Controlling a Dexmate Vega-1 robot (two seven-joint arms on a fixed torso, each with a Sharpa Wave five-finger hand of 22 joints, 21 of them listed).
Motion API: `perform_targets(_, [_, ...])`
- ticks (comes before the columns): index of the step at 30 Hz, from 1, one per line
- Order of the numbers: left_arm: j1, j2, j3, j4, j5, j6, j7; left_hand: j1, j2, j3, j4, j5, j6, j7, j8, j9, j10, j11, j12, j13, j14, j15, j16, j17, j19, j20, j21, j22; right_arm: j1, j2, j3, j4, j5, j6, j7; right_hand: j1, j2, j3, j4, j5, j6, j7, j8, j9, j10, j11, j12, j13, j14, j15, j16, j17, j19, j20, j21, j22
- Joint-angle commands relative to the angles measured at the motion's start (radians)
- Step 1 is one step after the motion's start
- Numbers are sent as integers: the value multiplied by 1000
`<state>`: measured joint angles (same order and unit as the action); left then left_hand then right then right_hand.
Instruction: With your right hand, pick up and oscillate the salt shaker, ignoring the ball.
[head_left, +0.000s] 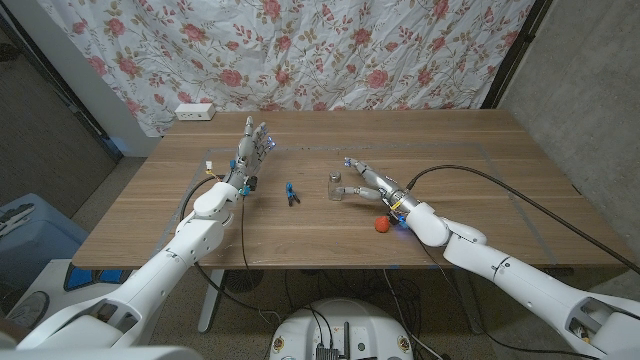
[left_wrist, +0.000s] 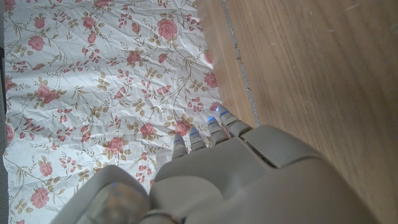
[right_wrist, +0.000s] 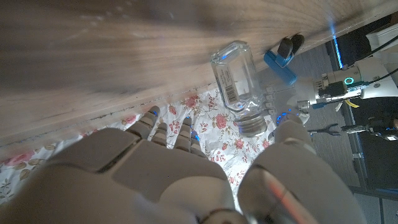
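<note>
Near mid-table, the right hand (head_left: 365, 181) is spread open (holding nothing), fingertips just right of the upright salt shaker (head_left: 334, 186); the red ball (head_left: 381, 225) sits nearer, beside its wrist.

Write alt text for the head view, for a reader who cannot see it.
On a wooden table, the robot's right hand reaches toward a small clear salt shaker, fingers open beside it, with a red ball near its wrist. The left hand stands open, fingers up, left of a small blue clip. A flowered curtain hangs behind.
</note>
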<state>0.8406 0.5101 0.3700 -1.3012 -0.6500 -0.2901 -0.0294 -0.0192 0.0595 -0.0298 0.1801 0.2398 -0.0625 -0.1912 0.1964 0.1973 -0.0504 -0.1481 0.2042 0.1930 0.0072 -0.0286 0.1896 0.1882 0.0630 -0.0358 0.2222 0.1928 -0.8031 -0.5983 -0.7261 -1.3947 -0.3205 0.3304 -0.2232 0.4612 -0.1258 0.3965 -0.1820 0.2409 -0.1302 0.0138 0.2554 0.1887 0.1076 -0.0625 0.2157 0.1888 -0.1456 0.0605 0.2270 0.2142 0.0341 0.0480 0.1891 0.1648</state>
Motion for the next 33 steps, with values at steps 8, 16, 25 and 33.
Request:
perform_targets(8, [0, 0, 0, 0, 0, 0, 0, 0, 101, -2, 6, 8, 1, -9, 4, 6, 0, -8, 8, 4, 0, -106, 5, 6, 4, -24, 4, 5, -11, 34, -27, 8, -18, -33, -65, 46, -8, 13, 2, -3, 51, -6, 23, 2, 46, -6, 6, 5, 33, -11, 16, 0, 35, -6, 12, 5])
perform_targets(16, [0, 0, 0, 0, 0, 0, 0, 0, 101, -2, 6, 8, 1, -9, 4, 6, 0, -9, 8, 4, 0, -105, 5, 6, 5, -24, 5, 5, -9, 45, -43, 9, -22, -37, -67, 70, -11, 16, 4, -6, 86, -4, 35, 2, 71, -10, 6, 5, 51, -21, 21, -1, 52, -8, 13, 5])
perform_targets(25, [0, 0, 0, 0, 0, 0, 0, 0, 101, -2, 6, 8, 0, -10, 4, 6, 1, -8, 8, 4, 1, -106, 5, 6, 5, -24, 5, 5, -15, 48, -48, -1, -33, -65, -83, 96, -11, 21, 4, -7, 121, -14, 48, 3, 107, -14, 11, 5, 72, -29, 26, -2, 71, -11, 15, 5])
perform_targets(33, [0, 0, 0, 0, 0, 0, 0, 0, 101, -2, 6, 8, -1, -10, 4, 6, 1, -7, 8, 4, 1, -105, 5, 6, 4, -24, 4, 5, -16, 58, -51, -5, -42, -91, -106, 125, -11, 24, 6, -8, 166, -19, 65, 3, 153, -21, 15, 5, 102, -41, 34, -4, 99, -13, 18, 5])
